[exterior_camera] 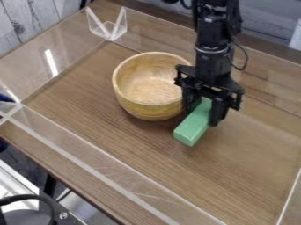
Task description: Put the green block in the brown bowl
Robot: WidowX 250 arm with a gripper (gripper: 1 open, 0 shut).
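Note:
The green block [191, 129] hangs tilted just above the wooden table, its upper end between the fingers of my gripper [209, 111], which is shut on it. Its lower end points toward the front. The black arm comes straight down from the top of the view. The brown bowl [132, 104] stands directly left of the block with nothing in it. The block's upper end is close beside the bowl's right wall, and whether they touch I cannot tell.
Clear acrylic walls [47, 61] fence in the wooden tabletop [106, 145] on all sides. A small clear V-shaped piece [108, 25] stands at the back left corner. Black cables [24, 209] lie outside the front left wall.

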